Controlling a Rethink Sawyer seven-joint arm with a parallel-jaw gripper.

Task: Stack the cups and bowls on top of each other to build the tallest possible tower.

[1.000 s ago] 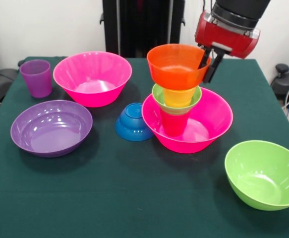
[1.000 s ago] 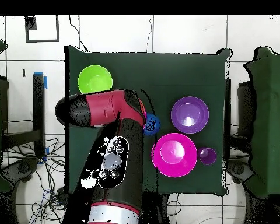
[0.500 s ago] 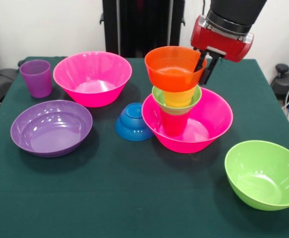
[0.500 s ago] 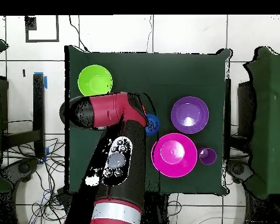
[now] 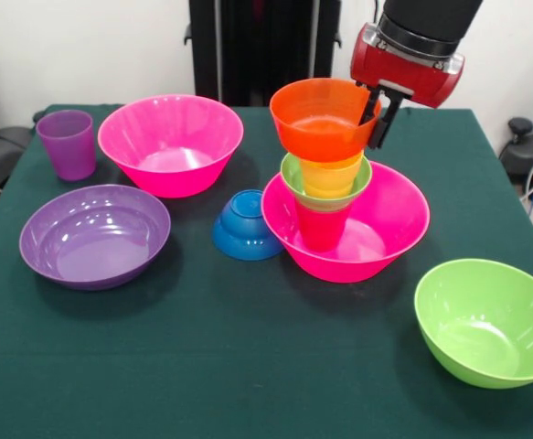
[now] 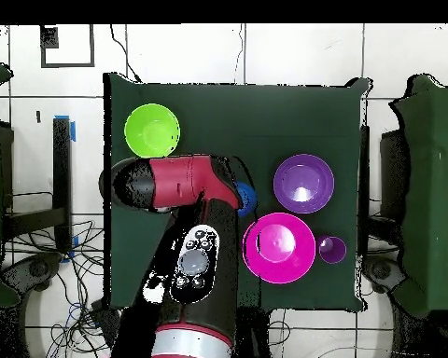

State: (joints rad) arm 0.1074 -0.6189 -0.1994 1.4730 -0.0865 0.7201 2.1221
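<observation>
My gripper (image 5: 374,124) is shut on the right rim of the shallow orange bowl (image 5: 321,119), one finger inside and one outside. The bowl sits slightly tilted on top of a stack: the yellow-orange cup (image 5: 332,177) in the small green bowl (image 5: 295,179), on the red cup (image 5: 321,229), inside a hot pink bowl (image 5: 394,219). The small blue bowl (image 5: 246,225) sits upside down beside that pink bowl. The second pink bowl (image 5: 170,142), the purple cup (image 5: 67,144), the wide purple bowl (image 5: 94,234) and the lime green bowl (image 5: 485,320) stand apart. In the overhead view the arm (image 6: 186,242) hides the stack.
The green table (image 5: 229,366) ends close to the lime bowl at the right. The overhead view shows the lime bowl (image 6: 152,130), purple bowl (image 6: 303,183), pink bowl (image 6: 278,247), purple cup (image 6: 332,249) and blue bowl (image 6: 245,198).
The gripper and the orange bowl have shifted slightly sideways. The other bowls and cups have not moved.
</observation>
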